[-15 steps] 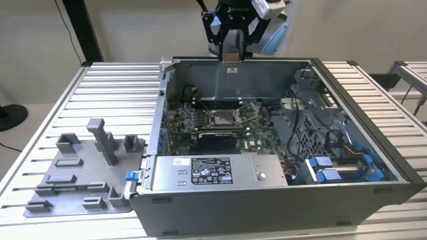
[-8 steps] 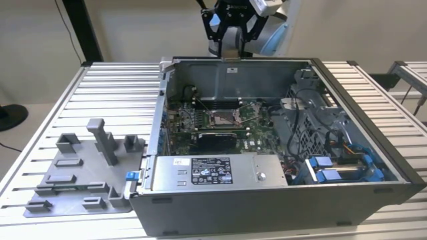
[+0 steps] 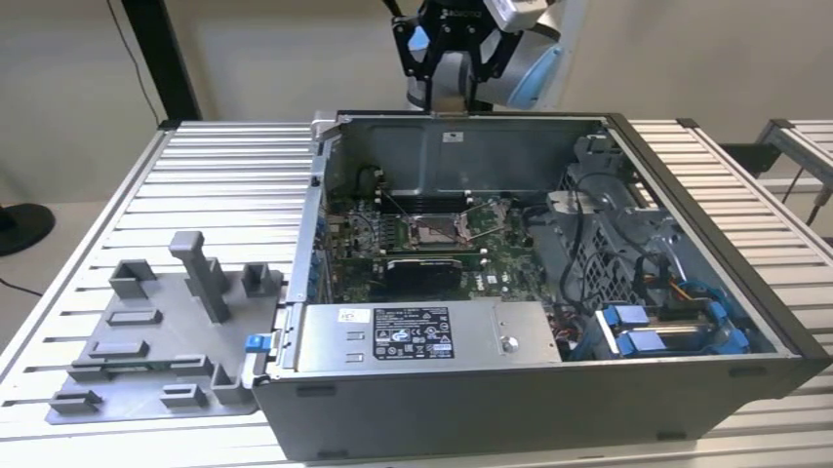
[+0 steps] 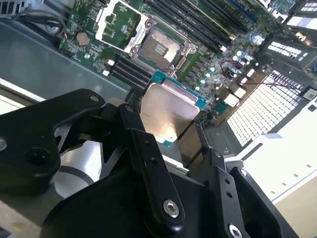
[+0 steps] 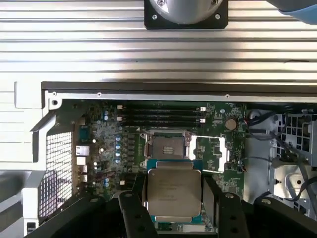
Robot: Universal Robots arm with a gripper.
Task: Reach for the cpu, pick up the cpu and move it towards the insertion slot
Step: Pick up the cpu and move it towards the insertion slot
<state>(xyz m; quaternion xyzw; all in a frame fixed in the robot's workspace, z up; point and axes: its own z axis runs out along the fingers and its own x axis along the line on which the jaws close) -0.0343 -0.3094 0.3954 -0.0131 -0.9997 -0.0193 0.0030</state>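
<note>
The cpu point(image 4: 168, 110) point(image 5: 174, 192), a flat silvery square on a green-edged board, is clamped between my gripper's black fingers point(image 4: 132, 119) point(image 5: 140, 186). My gripper point(image 4: 166, 118) point(image 5: 174, 194) point(image 3: 451, 78) is shut on it, and in the exterior view it hangs above the back wall of the open computer case point(image 3: 729, 322). The insertion slot point(image 3: 436, 231) point(image 4: 159, 48) point(image 5: 168, 147), a square socket with a shiny metal frame standing open, lies on the green motherboard below the held cpu, with a gap between them.
A silver box with a white label point(image 3: 410, 333) sits at the case's front. Cables and blue drive brackets point(image 3: 651, 331) fill the exterior view's right side. A grey fixture plate with upright blocks point(image 3: 156, 341) lies on the slatted metal table point(image 3: 209, 195) beside the case.
</note>
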